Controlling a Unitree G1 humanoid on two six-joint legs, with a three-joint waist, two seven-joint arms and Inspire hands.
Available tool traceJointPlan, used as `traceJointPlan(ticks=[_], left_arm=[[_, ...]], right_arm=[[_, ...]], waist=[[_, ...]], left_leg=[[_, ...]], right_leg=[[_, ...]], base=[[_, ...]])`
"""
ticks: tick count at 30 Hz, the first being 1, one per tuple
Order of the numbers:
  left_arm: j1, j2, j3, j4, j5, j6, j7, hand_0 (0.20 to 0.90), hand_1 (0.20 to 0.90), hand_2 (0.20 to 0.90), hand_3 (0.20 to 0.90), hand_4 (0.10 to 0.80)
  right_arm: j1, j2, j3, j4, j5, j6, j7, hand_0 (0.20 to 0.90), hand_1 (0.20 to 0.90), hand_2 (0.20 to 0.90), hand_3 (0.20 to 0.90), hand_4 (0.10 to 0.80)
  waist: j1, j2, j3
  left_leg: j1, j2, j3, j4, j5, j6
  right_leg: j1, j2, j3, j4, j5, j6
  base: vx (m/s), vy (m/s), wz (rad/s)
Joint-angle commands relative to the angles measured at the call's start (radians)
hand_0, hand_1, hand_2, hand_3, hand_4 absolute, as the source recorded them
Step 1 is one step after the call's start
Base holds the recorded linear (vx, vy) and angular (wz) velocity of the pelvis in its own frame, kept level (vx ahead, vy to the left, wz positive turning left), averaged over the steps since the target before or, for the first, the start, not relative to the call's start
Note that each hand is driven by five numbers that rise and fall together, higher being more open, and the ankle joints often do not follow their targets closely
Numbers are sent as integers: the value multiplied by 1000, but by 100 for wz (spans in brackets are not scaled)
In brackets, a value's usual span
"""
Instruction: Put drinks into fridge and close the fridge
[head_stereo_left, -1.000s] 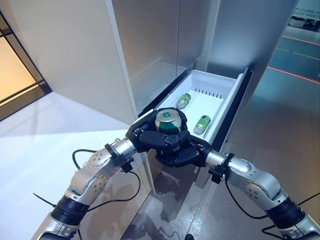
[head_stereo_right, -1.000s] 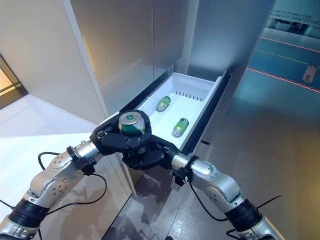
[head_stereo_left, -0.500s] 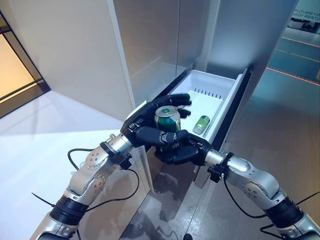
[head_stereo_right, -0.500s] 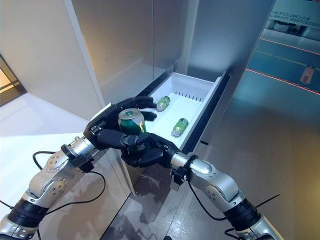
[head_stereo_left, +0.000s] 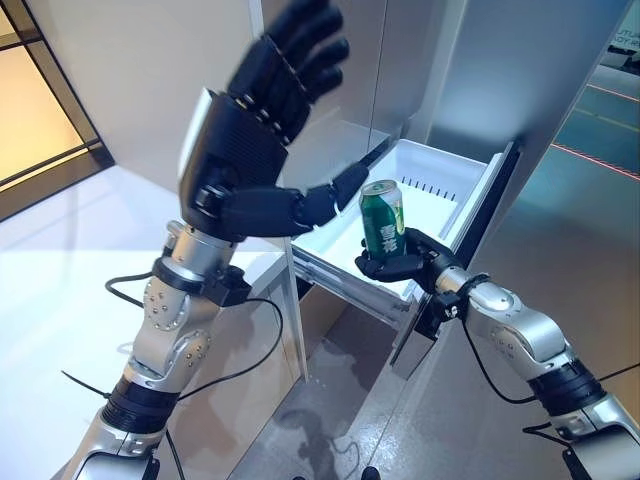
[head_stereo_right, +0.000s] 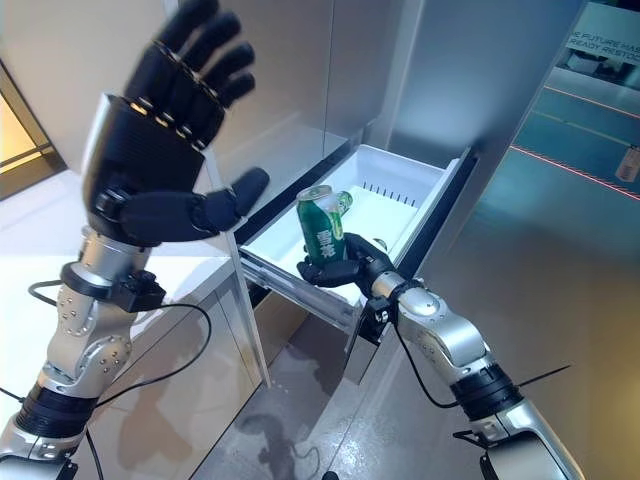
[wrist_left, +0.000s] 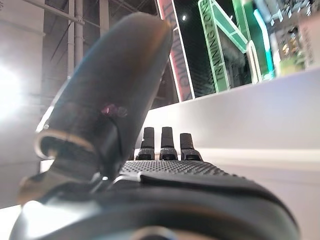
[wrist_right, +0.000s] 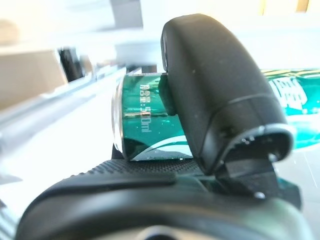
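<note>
right hand (head_stereo_left: 400, 266) wrapped around the bottom of a green drink can (head_stereo_left: 382, 218), thumb pressed across its side, holding it upright just above the near edge of the open white fridge drawer (head_stereo_left: 440, 170). can not in the drawer yet, hanging right over the front lip. another green can (head_stereo_right: 343, 203) lying on its side further back on the drawer floor, half hidden behind the held one. drawer pulled well out of the silver fridge (head_stereo_left: 330, 70), dark front panel (head_stereo_left: 480, 215) along its right side. left hand (head_stereo_left: 262, 130) raised high and way off the can, fingers straight and spread, thumb sticking out toward the drawer, holding nothing. same story in the left wrist view, fingers stretched out with a white surface and lit signs past them. white counter (head_stereo_left: 60, 260) down low on the left.
</note>
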Motion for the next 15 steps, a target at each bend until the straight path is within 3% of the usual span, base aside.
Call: traceJointPlan(ticks=[1,9,11,15], left_arm=[[-110,14,-26,45,-78,93,-18,900,900,900,900,800],[-44,13,-102,111,-186,400,-179,900,900,900,900,800],[-2,11,-130,122,-225,504,-226,900,900,900,900,800],[102,12,-195,133,-299,610,-265,900,900,900,900,800]], right_arm=[[-337,-36,-134,20,7,-245,-80,300,300,300,200,100],[-539,-144,-56,360,-48,-263,-127,300,300,300,200,100],[-584,-171,-19,437,-69,-244,-120,300,300,300,200,100],[-646,-223,45,569,-124,-250,-93,300,300,300,200,100]], waist=[[26,-35,-91],[79,-31,-79],[97,-27,-75],[128,-16,-52]], left_leg=[[16,-59,-8,14,-60,37],[16,-62,-41,18,-55,31],[13,-62,-51,20,-50,29],[1,-65,-78,28,-42,26]], right_leg=[[26,-4,-3,58,-63,17],[42,-5,-40,61,-69,13],[46,-6,-51,61,-71,11],[46,-10,-77,68,-71,10]], base=[[44,4,6],[56,16,20],[81,34,16],[66,29,22]])
